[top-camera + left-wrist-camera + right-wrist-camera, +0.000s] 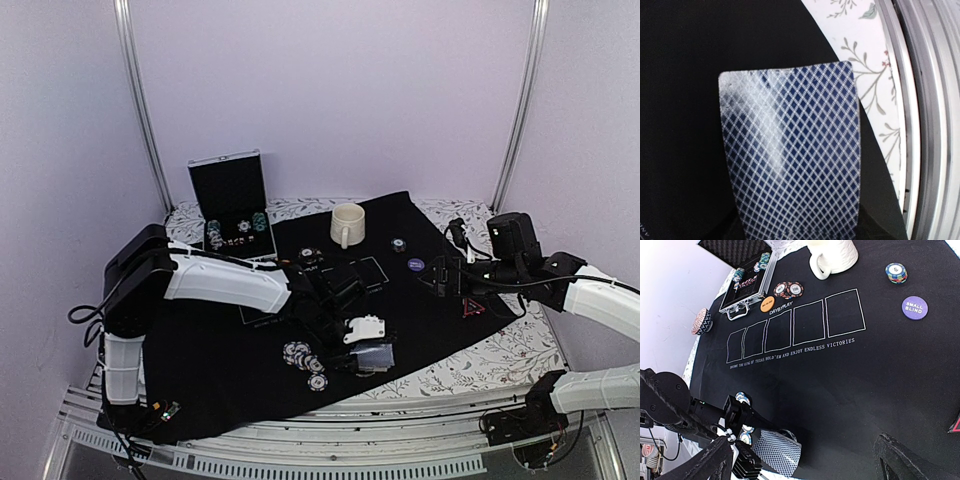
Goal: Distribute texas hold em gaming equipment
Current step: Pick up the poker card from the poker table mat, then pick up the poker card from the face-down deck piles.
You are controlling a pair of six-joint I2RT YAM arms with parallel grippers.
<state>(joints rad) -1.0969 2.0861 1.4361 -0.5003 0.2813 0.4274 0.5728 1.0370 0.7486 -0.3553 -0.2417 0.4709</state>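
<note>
A playing card with a blue diamond-patterned back (pixel 795 150) stands close in front of the left gripper (pixel 368 340), with its lower edge going down towards the jaws. Whether the jaws are closed on the card cannot be told, because they are hidden below it. It is judged that the card is being taken by one short edge so that it can be carried to a player's place. Small striped poker chips (pixel 300 355) lie just beside this gripper on the black felt mat (pixel 840 390). The right gripper (pixel 807 450) is held wide open with nothing between its jaws, probably so that it is out of the way. The round purple "small blind" token (pixel 914 307) lies ahead of it, towards its right side.
</note>
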